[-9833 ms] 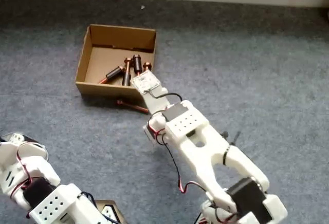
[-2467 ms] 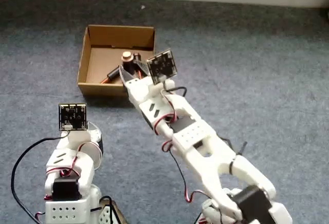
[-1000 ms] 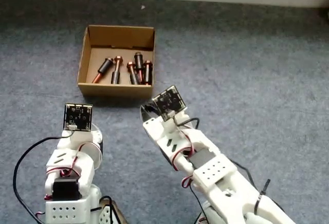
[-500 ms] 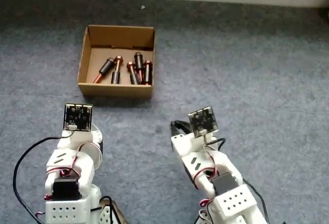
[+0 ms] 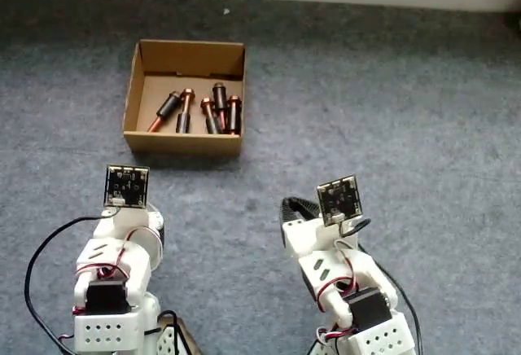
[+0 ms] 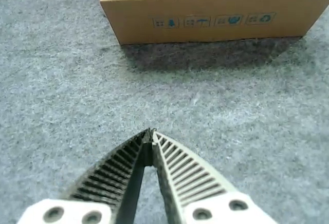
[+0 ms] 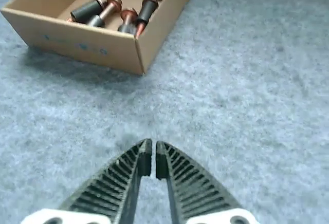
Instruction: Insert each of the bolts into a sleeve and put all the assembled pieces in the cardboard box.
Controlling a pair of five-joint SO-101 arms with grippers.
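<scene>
Several assembled bolt-in-sleeve pieces (image 5: 220, 98) lie inside the cardboard box (image 5: 130, 111), so the task looks done and the step in hand is probably parking. The left gripper (image 6: 149, 134) and right gripper (image 7: 153, 149) sit low over the carpet, apart from the box, fingers pressed together, holding nothing. Done well: arms folded back, box not nudged. Small blue printed symbols (image 6: 211, 20) mark the box wall, unreadable.

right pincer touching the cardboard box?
Apart. The right wrist view shows a wide stretch of bare carpet lying between the right pincer and the cardboard box.
</scene>
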